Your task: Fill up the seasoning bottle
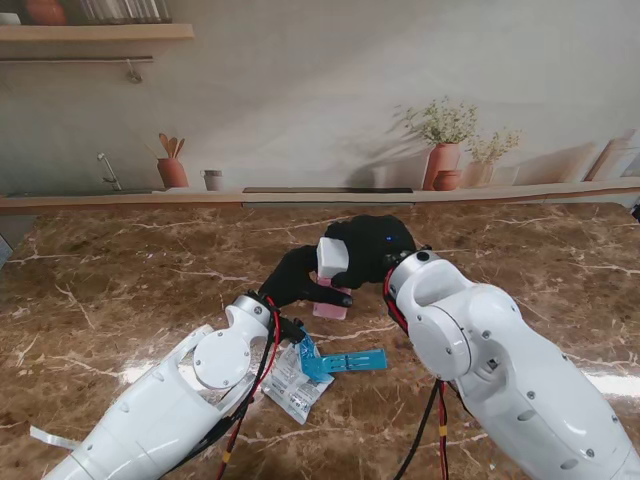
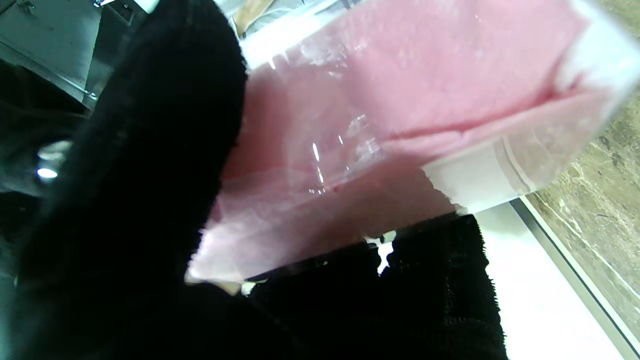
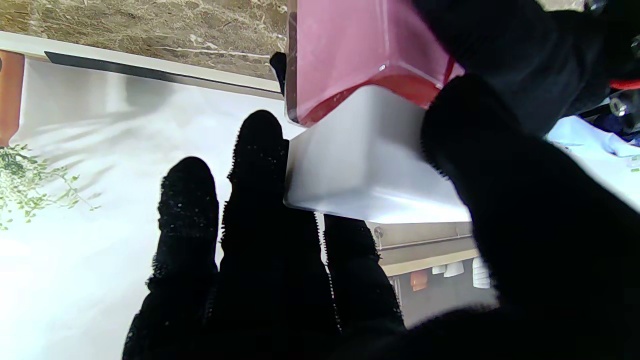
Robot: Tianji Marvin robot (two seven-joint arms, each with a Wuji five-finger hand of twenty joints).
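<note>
The seasoning bottle (image 1: 329,311) is a clear square bottle full of pink powder, held up above the middle of the marble table. My left hand (image 1: 296,280), in a black glove, is wrapped around its body (image 2: 400,100); the fingers (image 2: 125,200) press against its side. The white square cap (image 1: 332,257) sits at the bottle's upper end. My right hand (image 1: 375,248) is closed on that cap (image 3: 365,165), with fingers (image 3: 260,165) on one side and the thumb on the other. The pink body (image 3: 350,50) meets the cap there.
A torn white sachet (image 1: 293,386) and a blue strip (image 1: 348,362) lie on the table nearer to me, between my two forearms. A ledge with terracotta pots (image 1: 443,163) runs along the table's far edge.
</note>
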